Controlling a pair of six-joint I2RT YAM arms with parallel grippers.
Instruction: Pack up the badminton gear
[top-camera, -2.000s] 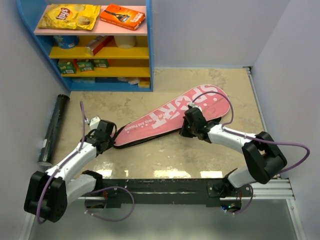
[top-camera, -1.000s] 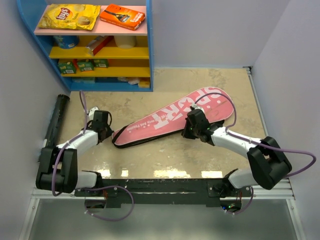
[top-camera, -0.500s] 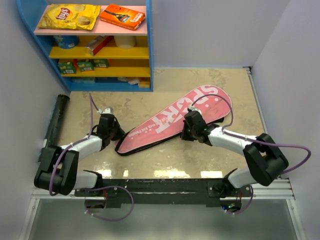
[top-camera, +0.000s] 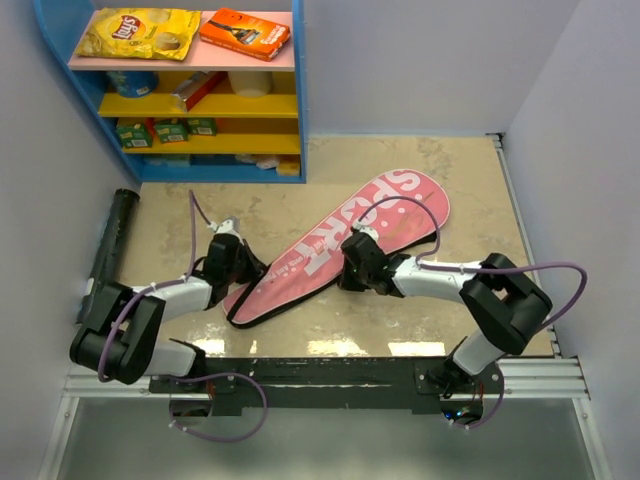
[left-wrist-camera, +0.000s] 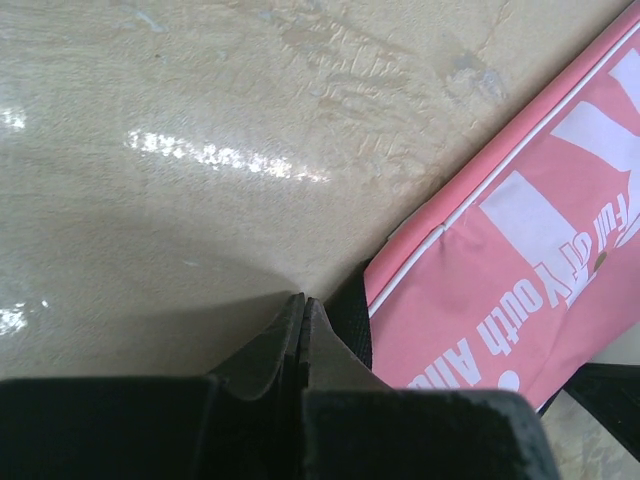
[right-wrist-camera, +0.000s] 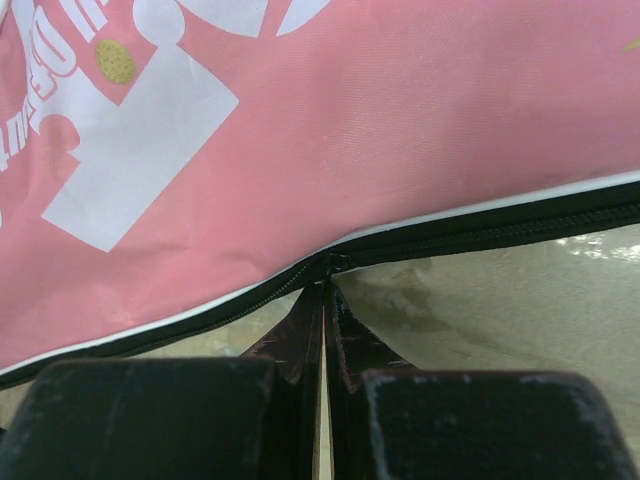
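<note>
While both pairs of my jaws are pressed fully together with no gap showing, the things around me sit well back: a blue shelf unit (top-camera: 301, 100) stands in the far left corner, with a yellow Lay's bag (top-camera: 138, 32) and an orange box (top-camera: 244, 32) lying on its pink top board and small green packets (top-camera: 165, 130) on a yellow shelf lower down. The long black tube (top-camera: 108, 248) lies along the left wall, well apart from the bag and outside my left arm. What crosses the work is my own purple cable (top-camera: 440, 228), looping over the wide end of the pink bag (top-camera: 320, 245). That bag lies flat and slantwise across the middle of the table, wide end toward the far right, narrow end toward the near left, white "SPORT" lettering facing up, with white piping and a black zipper (right-wrist-camera: 480, 225) along its edge. My left gripper (left-wrist-camera: 303, 302) sits low at the narrow end, tips just beside the bag's black edge. My right gripper (right-wrist-camera: 325, 292) meets the near long edge, tips right where the black band narrows to a thin line; whether anything is caught between them I cannot tell. The table (top-camera: 400, 320) is glossy beige marbling with glints of light, pale walls close it in on three sides, and a black rail (top-camera: 330, 372) carries my bases at the near edge
</note>
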